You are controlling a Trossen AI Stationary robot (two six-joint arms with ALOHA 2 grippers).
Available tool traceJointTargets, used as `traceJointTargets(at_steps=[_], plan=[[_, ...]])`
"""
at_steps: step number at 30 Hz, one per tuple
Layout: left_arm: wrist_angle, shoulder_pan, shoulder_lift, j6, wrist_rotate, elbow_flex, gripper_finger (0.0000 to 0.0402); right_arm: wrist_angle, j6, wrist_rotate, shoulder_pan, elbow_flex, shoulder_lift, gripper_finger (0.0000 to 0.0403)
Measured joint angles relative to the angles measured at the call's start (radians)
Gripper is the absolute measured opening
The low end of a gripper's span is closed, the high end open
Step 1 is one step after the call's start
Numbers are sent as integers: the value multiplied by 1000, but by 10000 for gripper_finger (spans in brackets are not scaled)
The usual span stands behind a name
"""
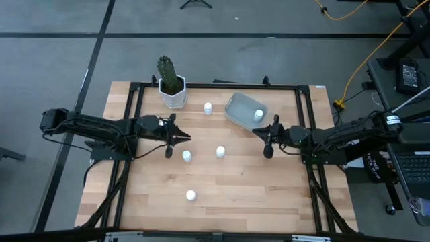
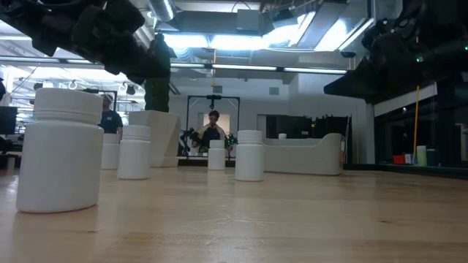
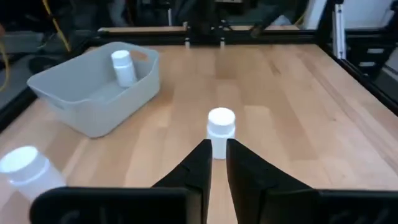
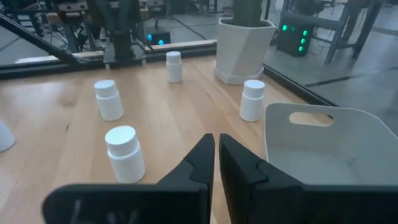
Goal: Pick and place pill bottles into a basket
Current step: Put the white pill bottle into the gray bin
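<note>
A pale wooden surface (image 1: pixel 222 181) fills the scene. On it, near the far edge, sits the basket (image 1: pixel 239 106) with one pill bottle (image 1: pixel 259 115) inside. Five more pill bottles stand loose: one (image 1: pixel 207 107) between the basket and a potted cactus (image 1: pixel 170 82), two (image 1: pixel 220 152) (image 1: pixel 187 156) mid-surface, one beside the left end effector, one (image 1: pixel 191 195) toward the near edge. The left end effector (image 1: pixel 180 139) hangs with fingers together, empty, beside the middle pair. The right end effector (image 1: pixel 262 134) is also closed and empty, beside the basket.

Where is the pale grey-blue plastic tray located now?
In the high view, the pale grey-blue plastic tray lies at the table's far right-centre, right of the white hexagonal cactus pot, with one small white pill bottle inside.
</note>
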State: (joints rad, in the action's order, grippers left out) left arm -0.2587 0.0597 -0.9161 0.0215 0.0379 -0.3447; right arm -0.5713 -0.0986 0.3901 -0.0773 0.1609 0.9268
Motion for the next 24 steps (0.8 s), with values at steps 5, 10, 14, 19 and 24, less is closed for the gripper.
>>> traceJointTargets(at_steps=[5,10,14,19,24], plan=[[-8,-29,1,-170,-203,0,27,2,15,0,0,0,0,18],[11,-172,1,-177,-472,0,4,7,32,0,0,0,0,10],[104,-300,9,-223,-614,-64,2,5,72,0,1,0,0,8],[483,-436,-5,-402,-833,-242,1,-22,108,0,2,0,0,13],[846,-495,-24,-731,-952,-359,2,-26,111,1,2,0,0,16]])
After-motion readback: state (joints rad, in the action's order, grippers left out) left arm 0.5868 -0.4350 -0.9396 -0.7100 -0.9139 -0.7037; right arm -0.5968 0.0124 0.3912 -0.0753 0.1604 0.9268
